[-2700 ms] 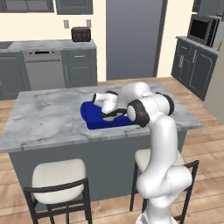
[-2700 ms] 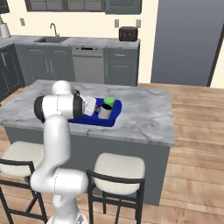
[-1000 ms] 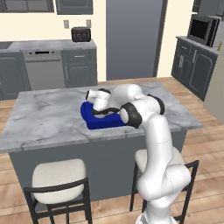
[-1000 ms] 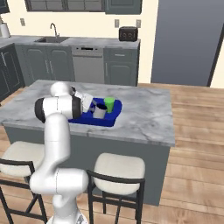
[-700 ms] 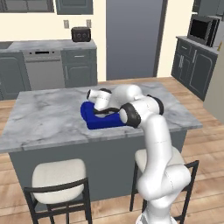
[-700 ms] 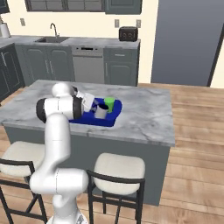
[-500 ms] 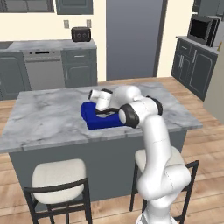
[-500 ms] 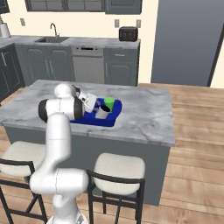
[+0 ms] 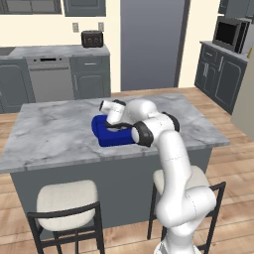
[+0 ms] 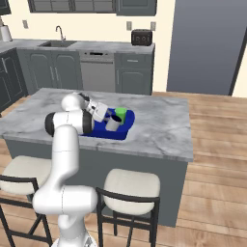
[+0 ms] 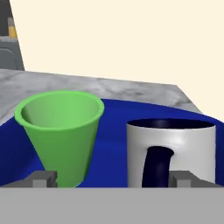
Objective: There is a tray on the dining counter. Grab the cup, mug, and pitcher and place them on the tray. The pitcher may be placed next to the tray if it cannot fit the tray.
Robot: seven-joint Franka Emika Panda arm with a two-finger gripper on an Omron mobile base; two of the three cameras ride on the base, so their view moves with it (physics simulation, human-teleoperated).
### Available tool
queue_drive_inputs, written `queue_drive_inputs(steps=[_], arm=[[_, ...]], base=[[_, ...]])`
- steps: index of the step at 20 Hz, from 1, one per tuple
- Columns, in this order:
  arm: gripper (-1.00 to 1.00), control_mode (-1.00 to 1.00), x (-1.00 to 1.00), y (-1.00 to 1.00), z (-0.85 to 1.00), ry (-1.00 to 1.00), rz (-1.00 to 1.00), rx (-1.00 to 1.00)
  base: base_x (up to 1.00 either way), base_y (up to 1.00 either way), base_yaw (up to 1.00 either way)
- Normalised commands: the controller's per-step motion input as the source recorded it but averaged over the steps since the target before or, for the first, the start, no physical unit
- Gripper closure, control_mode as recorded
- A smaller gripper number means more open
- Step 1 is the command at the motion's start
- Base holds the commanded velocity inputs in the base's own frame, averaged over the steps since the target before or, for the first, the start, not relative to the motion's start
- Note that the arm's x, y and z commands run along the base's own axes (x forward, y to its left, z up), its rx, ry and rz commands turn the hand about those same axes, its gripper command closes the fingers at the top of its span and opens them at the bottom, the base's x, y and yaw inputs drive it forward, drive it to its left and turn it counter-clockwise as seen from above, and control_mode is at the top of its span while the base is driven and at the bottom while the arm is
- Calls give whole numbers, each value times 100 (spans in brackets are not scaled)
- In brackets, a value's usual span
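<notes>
The tray lay on the marble tabletop of the dining counter, and everything here is placed relative to it. Inside the tray stood the cup and the mug, the cup upright and the mug tilted, side by side with a small gap between them, the mug's handle facing the hand camera. The cup stood upright so that it rested firmly on the flat bottom and left some room.

The gripper was low at the side of the tray nearer the arm, just before the two vessels. The jaws stood wide apart and held nothing; one finger tip was against the mug at its handle. I judge this as the approach before grasping one of the two.

The pitcher could not be found on the tabletop, so that part of the task seemed not yet done.
</notes>
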Motion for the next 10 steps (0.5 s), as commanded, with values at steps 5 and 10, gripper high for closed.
queue_drive_inputs(steps=[5, 10], arm=[[-100, -100, 0, 0, -63, 8, 0, 0], [-100, -100, -22, 0, -68, 9, 0, 1]], base=[[0, 0, 0], [0, 0, 0]])
